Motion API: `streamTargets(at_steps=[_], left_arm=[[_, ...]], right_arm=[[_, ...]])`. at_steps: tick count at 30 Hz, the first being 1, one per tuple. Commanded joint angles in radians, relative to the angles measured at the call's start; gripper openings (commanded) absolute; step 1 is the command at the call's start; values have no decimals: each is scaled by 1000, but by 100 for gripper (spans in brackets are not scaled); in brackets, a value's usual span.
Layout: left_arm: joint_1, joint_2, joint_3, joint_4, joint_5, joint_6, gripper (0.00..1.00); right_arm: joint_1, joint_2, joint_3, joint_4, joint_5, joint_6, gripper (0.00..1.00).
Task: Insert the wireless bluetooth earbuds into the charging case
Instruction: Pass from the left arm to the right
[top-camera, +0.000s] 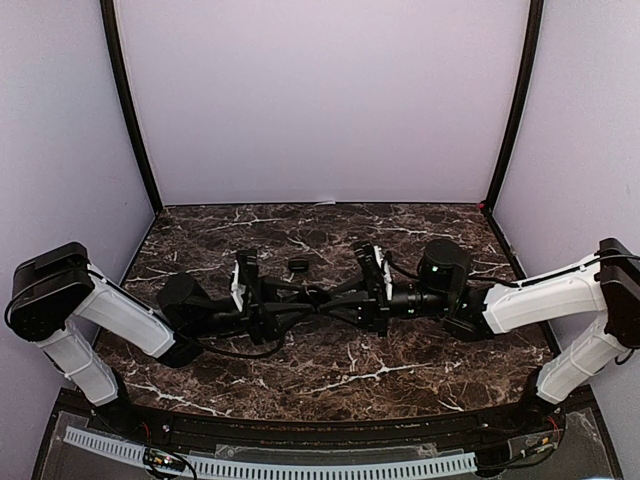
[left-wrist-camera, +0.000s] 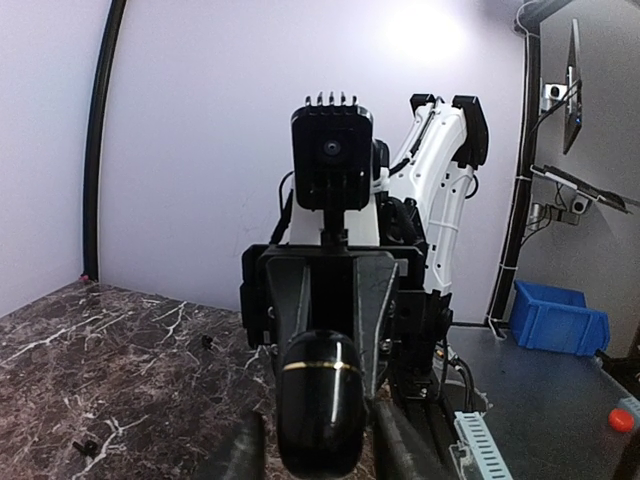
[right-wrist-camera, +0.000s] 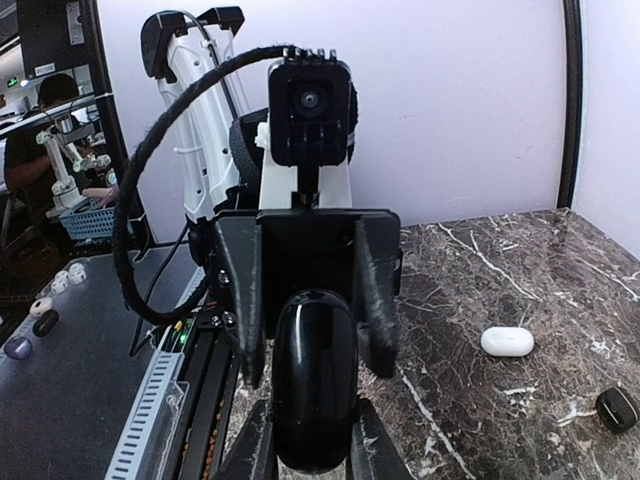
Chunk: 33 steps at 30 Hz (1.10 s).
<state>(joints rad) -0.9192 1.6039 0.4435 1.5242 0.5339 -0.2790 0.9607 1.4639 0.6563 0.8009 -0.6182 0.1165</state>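
A glossy black charging case (left-wrist-camera: 320, 400) with a thin gold seam hangs above the table's middle (top-camera: 320, 303), between both grippers. My right gripper (right-wrist-camera: 313, 450) is shut on it, with both fingers (right-wrist-camera: 250, 445) pressed to the sides of the charging case (right-wrist-camera: 315, 380). My left gripper (left-wrist-camera: 320, 455) is open around the other end, and a gap shows between each finger (left-wrist-camera: 240, 455) and the case. Two tiny black earbuds (left-wrist-camera: 207, 341) (left-wrist-camera: 85, 447) lie on the marble, apart from both grippers. The case lid looks closed.
A white pebble-like case (right-wrist-camera: 507, 341) and a small black case (right-wrist-camera: 617, 408) lie on the marble table (top-camera: 400, 370) towards the back. A small black item (top-camera: 297, 265) sits just behind the grippers. Purple walls close in three sides.
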Motion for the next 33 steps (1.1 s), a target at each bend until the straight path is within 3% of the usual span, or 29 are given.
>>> streamTargets(at_steps=[1,6,10,14,16,19,24,29,33], left_arm=[[1,-38,-28,2,6,-3,54],[52,-168,-126,-86,48,-21,76],[78,-291,-121,-387,66,38,88],[82,-397,-84,-649,-24,79,98],[82,-448,-103,-664,-77,82,99],[82,-488,-177,-551,-197,13,99],[81,-487,-157,-629,0,115,97],[80,-394,-83,-737,39,167,91],[73,-325,-86,-630,74,146,90]], right_arm=[[-24,-22,38,-91,-61,-47,10],[-44,-73,90,-405,-61,-200,10],[-46,-99,135,-602,-47,-291,11],[-46,-108,177,-711,-32,-337,11],[-46,-108,192,-738,-20,-350,11],[-46,-100,219,-774,-2,-367,11],[-42,-73,276,-828,0,-389,11],[-26,-43,325,-853,10,-404,11],[-12,-19,353,-867,7,-414,11]])
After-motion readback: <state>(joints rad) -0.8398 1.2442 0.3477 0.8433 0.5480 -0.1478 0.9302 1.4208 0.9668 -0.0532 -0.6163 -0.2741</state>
